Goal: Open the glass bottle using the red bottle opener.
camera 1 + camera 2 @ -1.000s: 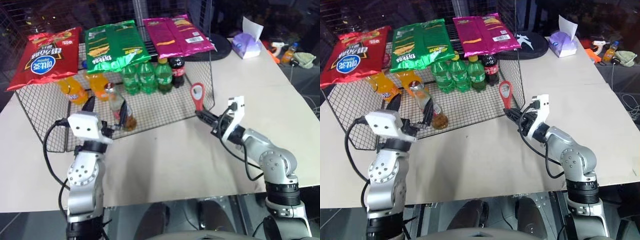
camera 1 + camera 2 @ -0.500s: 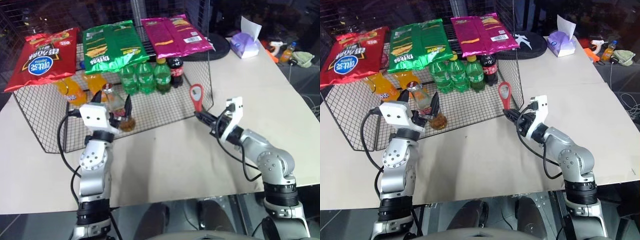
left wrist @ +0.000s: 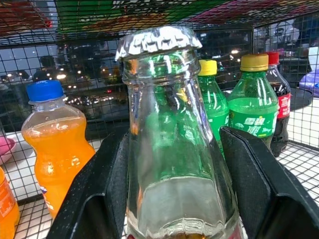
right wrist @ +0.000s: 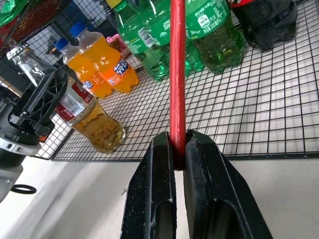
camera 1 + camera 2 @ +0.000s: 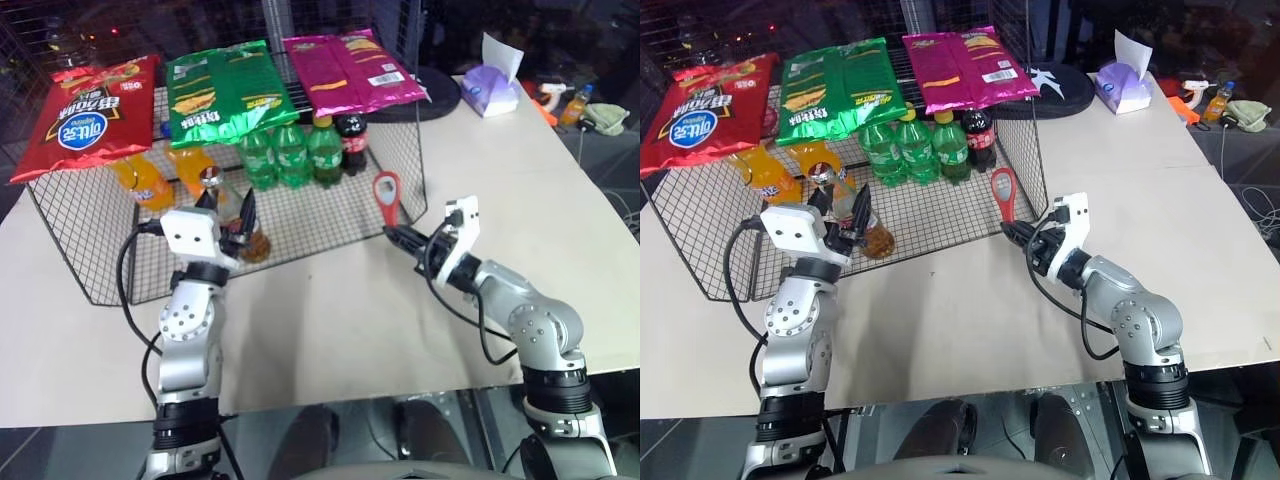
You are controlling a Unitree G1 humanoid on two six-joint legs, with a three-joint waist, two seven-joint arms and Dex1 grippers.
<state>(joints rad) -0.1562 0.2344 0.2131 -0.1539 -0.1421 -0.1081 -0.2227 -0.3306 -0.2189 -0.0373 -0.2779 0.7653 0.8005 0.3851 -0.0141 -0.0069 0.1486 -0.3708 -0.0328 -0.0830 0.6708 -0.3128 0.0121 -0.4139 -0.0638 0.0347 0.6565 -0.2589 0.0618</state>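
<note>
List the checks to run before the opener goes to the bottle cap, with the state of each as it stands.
1. Right gripper shut on the red opener: ok.
2. Opener's ring end up and free: ok.
3. Left gripper straddles the glass bottle: ok.
4. Left fingers clamped firmly on the glass: ok.
5. Cap on and exposed above the fingers: ok.
6. Opener at the cap: not ok, well apart from it.
</note>
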